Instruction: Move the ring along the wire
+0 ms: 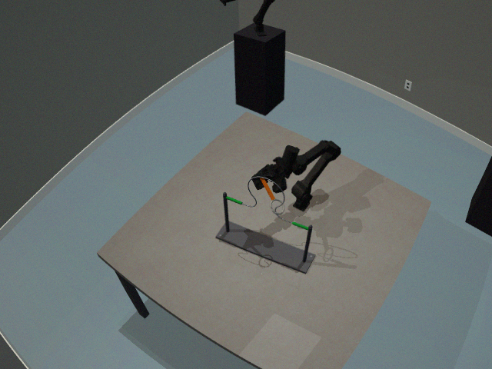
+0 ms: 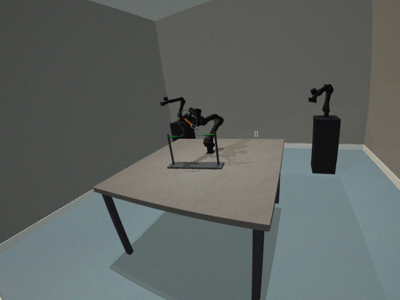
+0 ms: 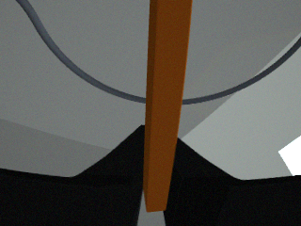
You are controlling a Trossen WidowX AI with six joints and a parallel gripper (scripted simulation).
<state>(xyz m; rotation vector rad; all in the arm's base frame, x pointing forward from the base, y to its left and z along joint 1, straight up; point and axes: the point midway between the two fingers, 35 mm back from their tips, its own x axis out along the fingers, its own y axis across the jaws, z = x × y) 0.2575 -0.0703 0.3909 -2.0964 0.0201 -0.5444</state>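
Note:
The wire stand has a left post (image 1: 225, 212) and a right post (image 1: 307, 244) on a dark base plate (image 1: 277, 250). A green part (image 1: 234, 200) (image 2: 173, 136) lies next to the left post and another green part (image 1: 300, 226) (image 2: 209, 134) next to the right post. The thin grey wire (image 1: 250, 186) rises between them in a big arc, then curls low. My gripper (image 1: 263, 179) (image 3: 150, 132) is shut on the upper end of the orange handle (image 1: 268, 189) (image 2: 187, 121) (image 3: 165, 94), high over the middle of the wire. The small ring (image 1: 273, 200) sits at the handle's lower end by the curl; I cannot tell whether it touches. A grey arc (image 3: 85, 77) crosses behind the handle.
The stand is on a square table (image 1: 178, 254) (image 2: 225, 194), with my arm's base (image 1: 301, 198) just behind it. A black pedestal (image 1: 259, 67) carrying another arm stands on the floor behind the table. A second pedestal (image 1: 481, 202) (image 2: 325, 143) is off to the right.

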